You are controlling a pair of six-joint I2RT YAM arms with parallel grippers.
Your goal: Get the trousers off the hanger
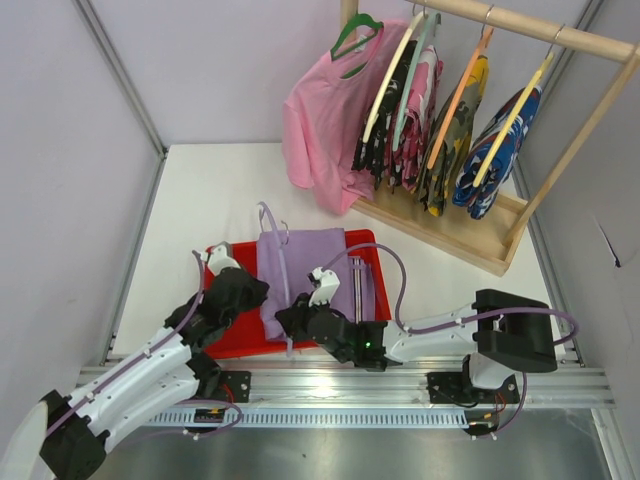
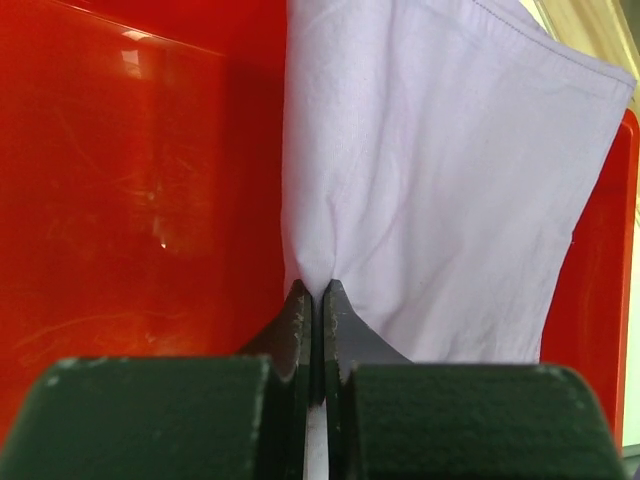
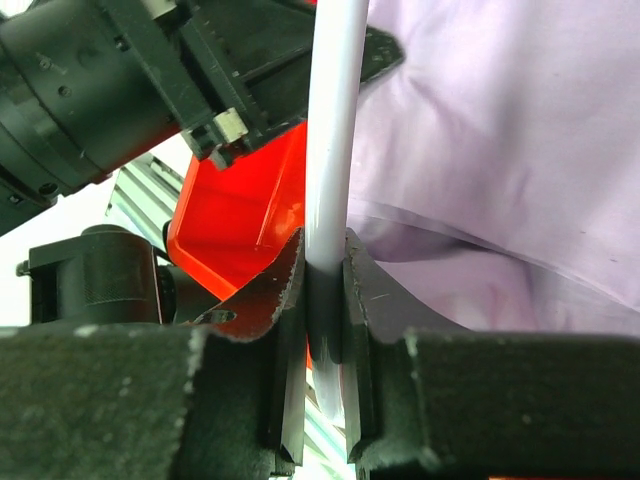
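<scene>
Left wrist view: the left pincer (image 2: 312, 290) has its two dark, tapered jaws pressed together on a small pinched fold of the lavender trousers (image 2: 430, 180). The cloth is a plain, pale, finely woven fabric. From the pinch it fans out ahead of the jaws and off to their right, smooth but for creases gathering at the grip. It has a stitched hem along its far edge. Under it and to the left of the jaws lies the glossy red plastic tray (image 2: 130, 180), its surface lightly scuffed and shining.

On the right wrist view, the right pincer (image 3: 325, 270) is clamped, its toothed jaws nearly together, on the round, smooth, whitish bar of the hanger (image 3: 335, 120). The bar runs straight ahead from between the jaws. Soft lavender folds lie just to its right, touching it; the other pincer sits ahead and to the left.

From above, the trousers drape flat over the tray on the white worktop (image 1: 200, 190), the left pincer at their left edge and the right one over their near left part. Far beyond them stands a wooden rack (image 1: 440, 235) with a pink shirt (image 1: 320, 120).
</scene>
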